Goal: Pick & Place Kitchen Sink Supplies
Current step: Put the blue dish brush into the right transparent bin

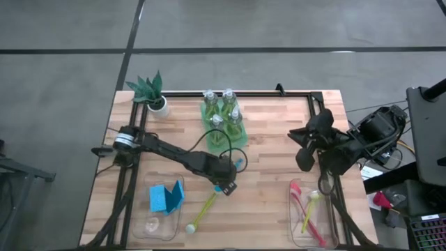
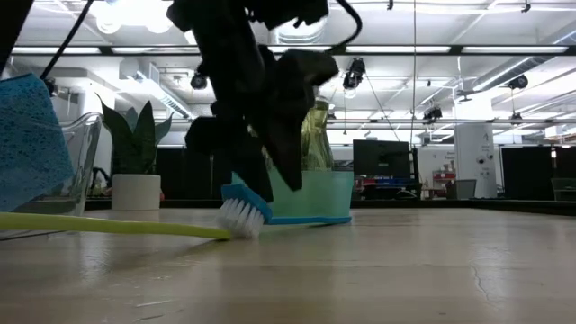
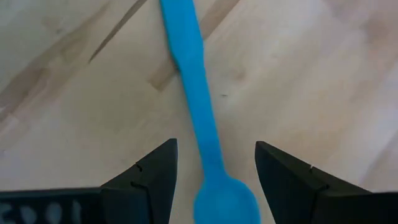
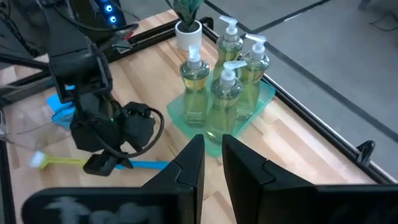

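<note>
Potted plant (image 1: 155,94) standing at counter (image 1: 272,150) corner, green tray (image 1: 237,137) sitting nearby, two clear bins (image 1: 155,224) lying along near edge

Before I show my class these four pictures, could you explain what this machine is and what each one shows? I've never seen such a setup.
It is a robot with two dark arms at a wooden table. One picture looks down from above, one looks level across the tabletop, and two come from cameras on the wrists. The left gripper is down at the table, its fingers open on either side of a blue brush, not yet closed on it. The right gripper waits, holding nothing. Also there: four soap bottles in a green tray, a yellow brush, blue sponges in a clear bin, and a potted plant.
</note>
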Tool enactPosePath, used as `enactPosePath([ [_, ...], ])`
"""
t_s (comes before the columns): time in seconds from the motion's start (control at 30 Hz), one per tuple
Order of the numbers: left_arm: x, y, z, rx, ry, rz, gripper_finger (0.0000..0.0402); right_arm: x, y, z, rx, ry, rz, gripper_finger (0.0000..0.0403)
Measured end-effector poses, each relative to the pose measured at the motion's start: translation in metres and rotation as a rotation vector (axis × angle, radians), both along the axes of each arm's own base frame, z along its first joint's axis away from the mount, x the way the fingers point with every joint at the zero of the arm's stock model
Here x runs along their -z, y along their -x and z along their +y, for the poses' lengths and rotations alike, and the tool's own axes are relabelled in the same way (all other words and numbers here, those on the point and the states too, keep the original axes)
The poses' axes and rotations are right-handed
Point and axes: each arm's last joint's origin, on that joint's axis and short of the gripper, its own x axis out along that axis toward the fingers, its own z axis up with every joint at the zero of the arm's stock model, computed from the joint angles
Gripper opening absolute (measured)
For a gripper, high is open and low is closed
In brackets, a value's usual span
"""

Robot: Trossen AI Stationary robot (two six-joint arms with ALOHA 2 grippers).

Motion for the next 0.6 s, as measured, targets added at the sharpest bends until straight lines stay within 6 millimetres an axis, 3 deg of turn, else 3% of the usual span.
enactPosePath([
  [0.37, 0.029, -0.004, -0.002, 0.002, -0.023, 0.087, 0.0197, -0.001, 0.001, -0.001, -0.018, 0.057, 0.011, 0.0056],
  [0.6, 0.029, -0.003, -0.001, 0.000, -0.026, 0.098, 0.0113, -0.001, 0.001, -0.001, -0.030, 0.073, 0.021, 0.0056],
])
